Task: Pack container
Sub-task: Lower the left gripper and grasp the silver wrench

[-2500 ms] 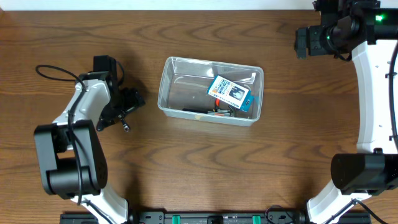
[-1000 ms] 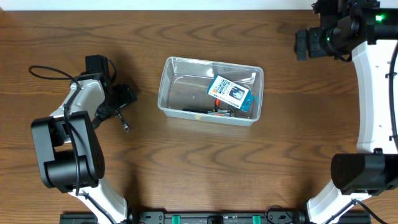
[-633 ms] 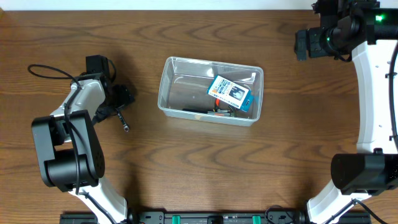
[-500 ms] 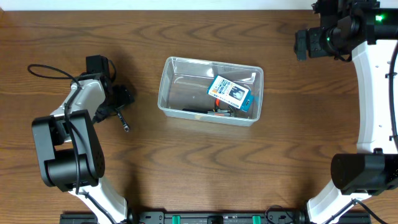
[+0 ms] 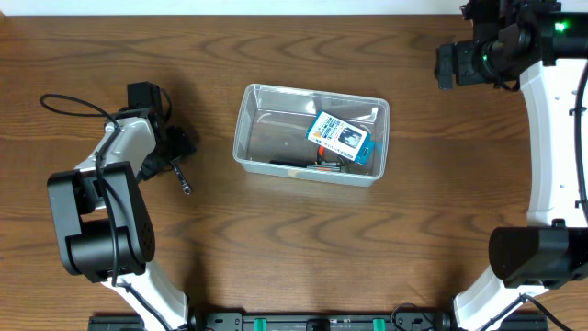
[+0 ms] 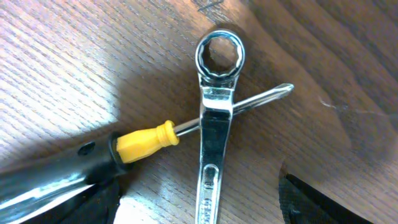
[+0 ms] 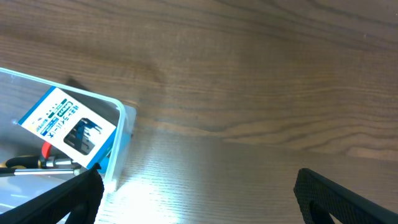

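The counter [image 5: 294,239] is carrying the container [image 5: 242,138]; my left fingers [image 6: 336,205] are hanging open over a wrench [image 6: 214,143] crossing a screwdriver [image 6: 143,140], my right fingers [image 7: 348,202] gaping wide.

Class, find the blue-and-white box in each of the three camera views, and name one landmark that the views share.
Overhead: the box lies in the right half of the container.
Left wrist: not in it.
Right wrist: the box is at lower left, inside the container.
Shared landmark: the container's clear rim, seen in the overhead and right wrist views.
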Controlling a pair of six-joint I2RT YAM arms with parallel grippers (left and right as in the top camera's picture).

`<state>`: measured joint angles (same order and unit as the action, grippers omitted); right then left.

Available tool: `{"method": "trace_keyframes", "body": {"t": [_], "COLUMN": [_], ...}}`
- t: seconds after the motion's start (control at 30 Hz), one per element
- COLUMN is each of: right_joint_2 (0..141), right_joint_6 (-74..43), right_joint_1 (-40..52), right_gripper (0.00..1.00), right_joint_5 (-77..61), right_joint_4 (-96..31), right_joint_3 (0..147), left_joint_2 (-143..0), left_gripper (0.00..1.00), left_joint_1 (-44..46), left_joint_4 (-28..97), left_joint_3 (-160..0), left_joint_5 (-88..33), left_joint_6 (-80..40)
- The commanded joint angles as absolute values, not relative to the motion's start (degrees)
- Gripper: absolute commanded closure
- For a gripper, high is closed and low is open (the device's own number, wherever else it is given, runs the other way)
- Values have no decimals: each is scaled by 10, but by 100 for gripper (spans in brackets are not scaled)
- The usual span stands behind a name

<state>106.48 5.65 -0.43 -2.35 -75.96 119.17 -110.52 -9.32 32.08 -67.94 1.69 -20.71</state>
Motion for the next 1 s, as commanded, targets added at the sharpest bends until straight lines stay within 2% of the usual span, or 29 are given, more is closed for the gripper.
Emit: {"method": "trace_keyframes", "body": {"t": [0.0,0.17,0.43,0.7,0.87,0.97], "right_joint_2": [1072,1072,1072,1072,1072,1072], "right_joint_6": [65,65,65,65,65,65], "right_joint_1": [-6,-6,-6,-6,-6,-6], "right_gripper": [1,1,1,1,1,1], "right_joint_5": [-24,-24,-24,-24,-24,-24], "right_joint_4": [-761,-761,-761,-761,-761,-761], "right_joint_3": [1191,1191,1191,1191,1191,1191], "left_joint_2": [-1121,-1122,-1122,-1122,-1122,-1122], "left_gripper": [19,19,36,44,53,66], "left_joint_1": [-95,-95,-95,-95,-95,-95], "left_joint_4": [322,322,322,322,322,322], "left_joint_3": [-675,-675,-675,-675,-675,-675], "left_joint_5": [29,30,29,29,29,29], "left_joint_6": [-202,-202,-202,-202,-202,-202]}}
